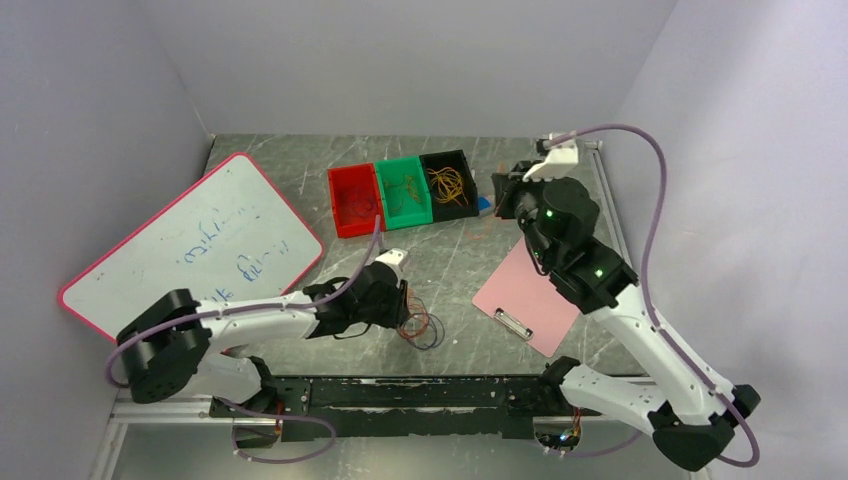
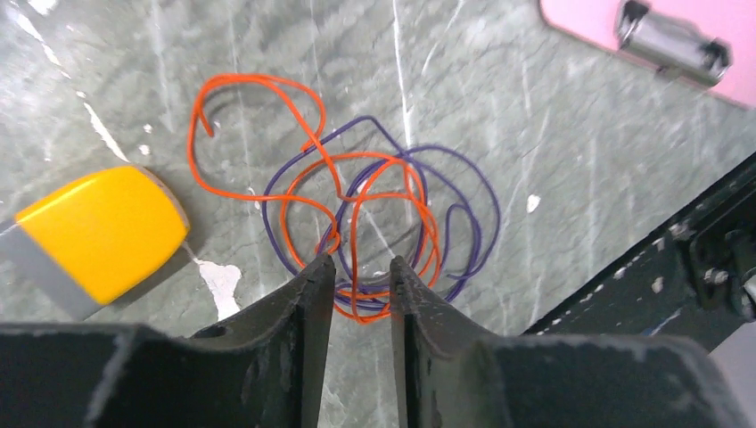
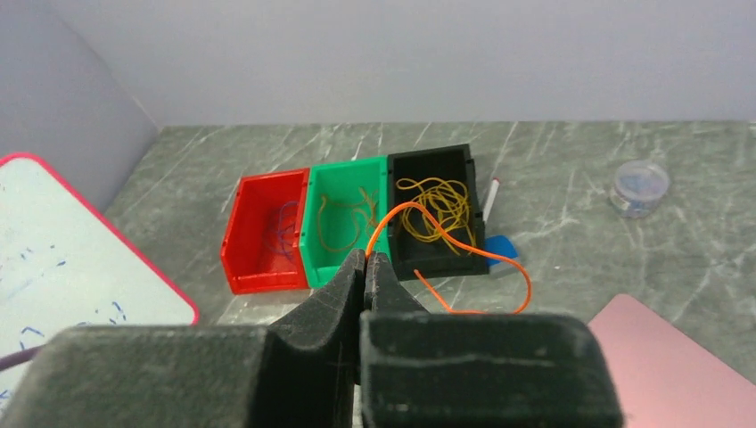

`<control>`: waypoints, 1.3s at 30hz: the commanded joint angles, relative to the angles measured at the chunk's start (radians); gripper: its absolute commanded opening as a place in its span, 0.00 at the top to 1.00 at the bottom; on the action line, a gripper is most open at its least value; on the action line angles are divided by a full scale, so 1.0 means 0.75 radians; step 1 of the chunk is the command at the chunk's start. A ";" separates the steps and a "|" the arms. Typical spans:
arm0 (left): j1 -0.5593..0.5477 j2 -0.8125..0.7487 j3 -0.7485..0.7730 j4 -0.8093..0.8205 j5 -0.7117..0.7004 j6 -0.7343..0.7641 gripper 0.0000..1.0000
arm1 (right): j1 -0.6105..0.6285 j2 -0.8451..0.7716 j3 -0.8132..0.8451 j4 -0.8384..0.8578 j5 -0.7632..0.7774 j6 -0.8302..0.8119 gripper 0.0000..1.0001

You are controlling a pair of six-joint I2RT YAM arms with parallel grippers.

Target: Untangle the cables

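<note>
Separating strands. Right gripper (image 3: pixel 365 260) clamped on orange cable (image 3: pixel 513 265). Left gripper (image 2: pixel 361 267) jaws apart, tangle (image 2: pixel 357 192) at tips; next: pinch one strand.

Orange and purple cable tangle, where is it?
The tangle lies on the table, front centre in the top view, by the left gripper, pink clipboard to its right.

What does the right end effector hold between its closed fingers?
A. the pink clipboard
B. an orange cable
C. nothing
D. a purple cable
B: in the right wrist view, the right end effector is shut on a thin orange cable, which loops out in front of the black bin.
</note>
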 commanded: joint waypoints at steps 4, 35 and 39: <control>0.054 -0.179 0.110 -0.148 -0.117 0.049 0.60 | 0.003 0.158 0.004 0.161 -0.150 0.023 1.00; 1.096 -0.194 0.457 -0.401 0.135 0.551 0.60 | -0.107 1.253 0.635 0.483 -0.670 -0.147 1.00; 1.098 -0.210 0.447 -0.394 0.116 0.550 0.60 | -0.122 1.368 0.695 0.480 -0.740 -0.124 1.00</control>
